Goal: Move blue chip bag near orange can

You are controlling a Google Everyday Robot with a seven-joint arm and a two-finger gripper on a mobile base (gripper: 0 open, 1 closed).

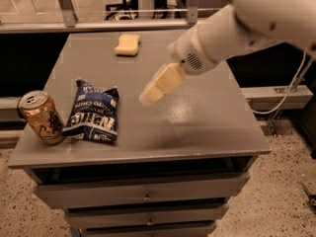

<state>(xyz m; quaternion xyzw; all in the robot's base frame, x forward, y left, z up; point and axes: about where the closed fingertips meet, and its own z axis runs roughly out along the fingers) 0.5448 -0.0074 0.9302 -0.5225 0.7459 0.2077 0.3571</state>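
Observation:
The blue chip bag point(93, 112) lies flat on the grey cabinet top point(197, 122) near the front left, white lettering showing. The orange can point(41, 117) stands upright right beside the bag's left edge, almost touching it, silver top up. My gripper point(148, 95) hangs in the air above the tabletop to the right of the bag, clear of it, holding nothing. The white arm point(232, 28) reaches in from the upper right.
A pale yellow sponge point(127, 44) lies at the back of the top. The cabinet has drawers point(143, 194) below its front edge. A metal rail point(98, 23) runs behind it. Cables point(291, 88) hang at the right.

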